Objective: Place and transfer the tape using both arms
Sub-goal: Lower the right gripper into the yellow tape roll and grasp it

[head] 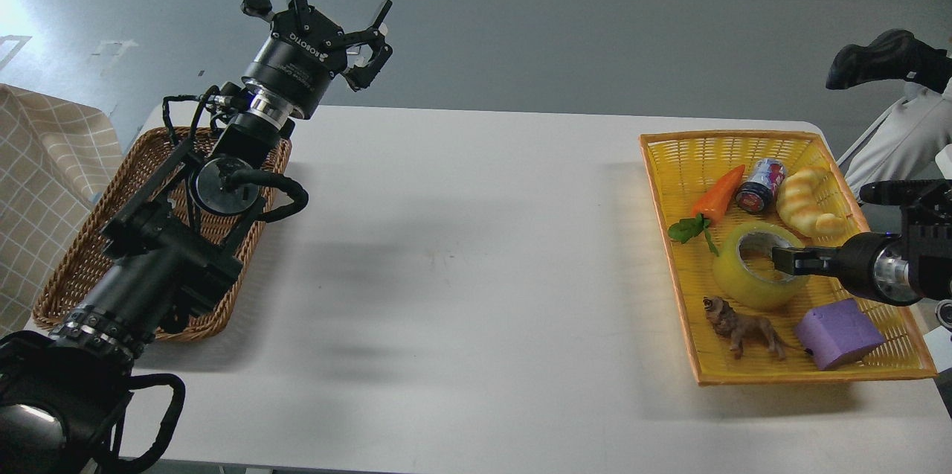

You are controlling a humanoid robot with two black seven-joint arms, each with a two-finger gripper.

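Where its wrist reads ROBOTIQ, the left gripper (321,4) is raised above the brown basket (74,258), fingers spread wide. Right gripper (781,257) reaches into the tape (747,282) in the yellow basket (692,154); its spread cannot be told.

The middle of the table (461,251) is bare from my seat — wide open between the wicker basket (78,258) at 9 o'clock and the yellow tray (673,191) at 3 o'clock. My left arm lies over the basket, its gripper (316,9) raised with fingers spread above the far edge at 11 o'clock, nothing near it. The tray is crowded: around the tape (747,280) stand a carrot (718,195) at 12, a can (760,185) and bread toy (807,202) at 1, an animal figure (744,329) at 6, a purple block (837,332) at 5. My right gripper (781,258) enters from 3 o'clock, its tip at the tape's core — whether its fingers are parted I can't tell.
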